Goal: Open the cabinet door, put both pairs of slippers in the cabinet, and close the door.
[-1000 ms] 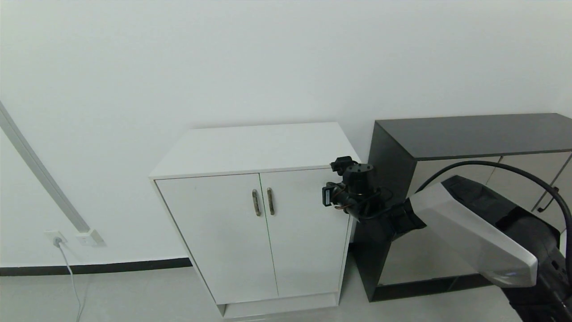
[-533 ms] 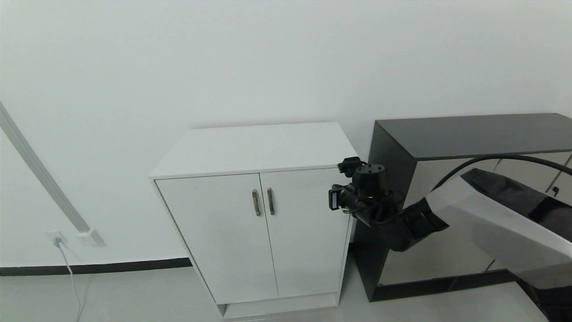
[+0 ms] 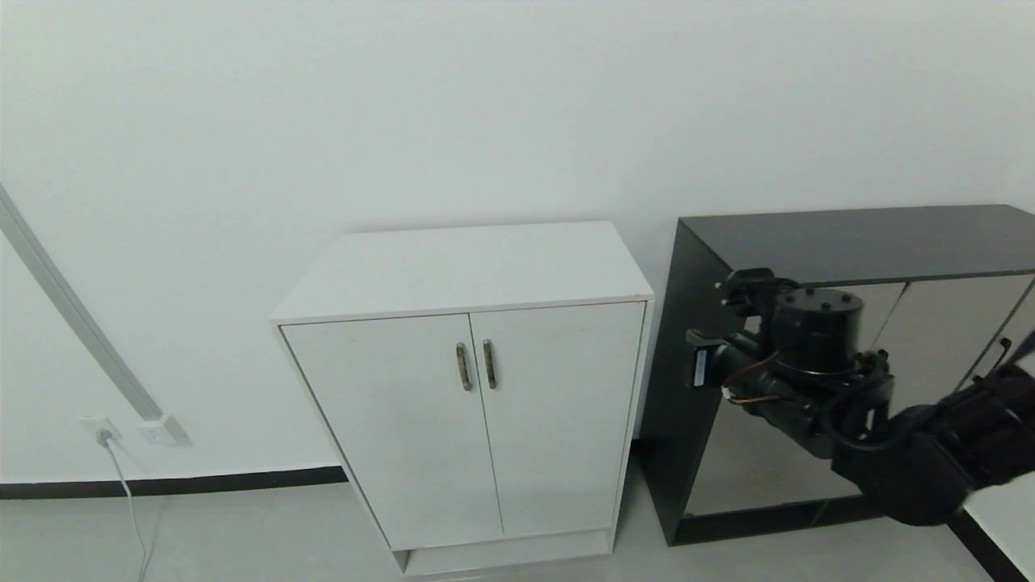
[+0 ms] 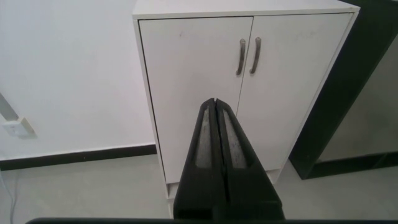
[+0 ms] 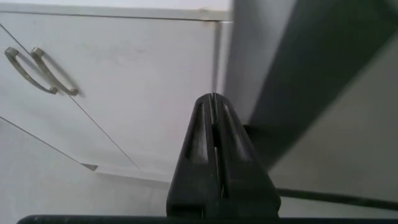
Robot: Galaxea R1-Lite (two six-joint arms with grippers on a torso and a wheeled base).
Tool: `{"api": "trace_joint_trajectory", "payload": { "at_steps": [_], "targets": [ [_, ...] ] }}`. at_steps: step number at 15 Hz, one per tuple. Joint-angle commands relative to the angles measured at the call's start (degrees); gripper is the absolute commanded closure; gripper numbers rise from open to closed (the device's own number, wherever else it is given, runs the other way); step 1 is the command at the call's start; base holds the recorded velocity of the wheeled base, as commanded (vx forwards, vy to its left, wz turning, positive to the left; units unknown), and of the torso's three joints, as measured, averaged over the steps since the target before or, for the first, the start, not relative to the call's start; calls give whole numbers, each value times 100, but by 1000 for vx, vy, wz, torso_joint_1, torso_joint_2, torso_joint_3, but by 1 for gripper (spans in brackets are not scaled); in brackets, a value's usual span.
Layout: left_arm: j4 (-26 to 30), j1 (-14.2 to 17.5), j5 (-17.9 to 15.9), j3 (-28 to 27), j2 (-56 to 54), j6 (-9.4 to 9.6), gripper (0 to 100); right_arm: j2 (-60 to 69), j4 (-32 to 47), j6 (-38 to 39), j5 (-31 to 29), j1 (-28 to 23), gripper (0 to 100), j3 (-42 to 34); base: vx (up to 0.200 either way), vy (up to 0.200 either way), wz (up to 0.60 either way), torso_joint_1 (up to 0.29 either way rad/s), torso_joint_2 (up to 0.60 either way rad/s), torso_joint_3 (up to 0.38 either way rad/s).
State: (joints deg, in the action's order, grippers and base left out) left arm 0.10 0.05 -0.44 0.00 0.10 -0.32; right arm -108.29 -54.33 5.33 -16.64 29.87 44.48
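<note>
Hovering right gripper (image 5: 213, 97), seemingly beside cabinet (image 3: 558, 404)

Matt white cabinet (image 3: 461, 267), brushed metal handles (image 3: 462, 366)

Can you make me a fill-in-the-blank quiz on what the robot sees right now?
The white cabinet has both doors ___.
Its two handles sit in the ___ of the front.
The neighbouring cabinet is coloured ___.
The right hand has fingers pressed ___.
Missing: shut; middle; black; together.
</note>
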Motion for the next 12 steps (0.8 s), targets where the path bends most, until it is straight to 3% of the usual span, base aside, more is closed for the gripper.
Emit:
{"api": "trace_joint_trajectory", "payload": {
  "at_steps": [1, 7, 12],
  "targets": [
    [-1, 4, 0, 0, -1, -3, 100, 1152, -25, -14, -41, -429, 100, -792, 0, 0, 0, 0, 0, 0],
    [-1, 4, 0, 0, -1, -3, 100, 2409, -7, -14, -32, -1554, 100, -2137, 0, 0, 0, 0, 0, 0],
    [-1, 4, 0, 0, -1, -3, 100, 3552, 195, -23, 12, -1765, 100, -2989, 0, 0, 0, 0, 0, 0]
  ]
}}
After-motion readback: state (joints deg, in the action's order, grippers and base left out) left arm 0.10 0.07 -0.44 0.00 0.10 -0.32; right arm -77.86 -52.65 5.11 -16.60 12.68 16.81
